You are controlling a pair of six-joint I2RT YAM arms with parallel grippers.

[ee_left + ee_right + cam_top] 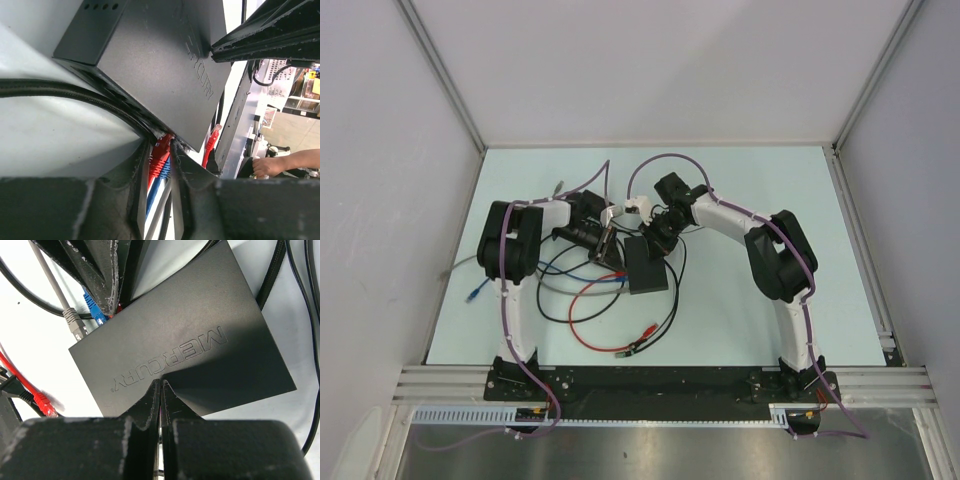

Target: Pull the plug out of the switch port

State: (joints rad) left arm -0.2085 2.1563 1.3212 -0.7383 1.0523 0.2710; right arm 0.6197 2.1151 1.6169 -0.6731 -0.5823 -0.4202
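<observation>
The switch (647,266) is a flat matte black box marked MERCURY (180,340), lying mid-table; it also fills the left wrist view (150,60). My left gripper (160,143) is at its socket edge, jaws shut on a red plug (159,159) seated in a port, with a blue plug (165,170) right beside it. In the top view the left gripper (610,245) sits at the switch's left end. My right gripper (161,383) is shut, its tips pressed down on the switch's top face (663,238). A blue plug (93,307) and a grey plug (75,324) sit at the socket edge.
Loose black, red and blue cables (595,305) loop mostly to the left of the switch. A free red plug (42,402) lies beside it. A blue plug (472,294) and grey cable lie at the left table edge. A thick braided black cable (60,90) runs past the switch.
</observation>
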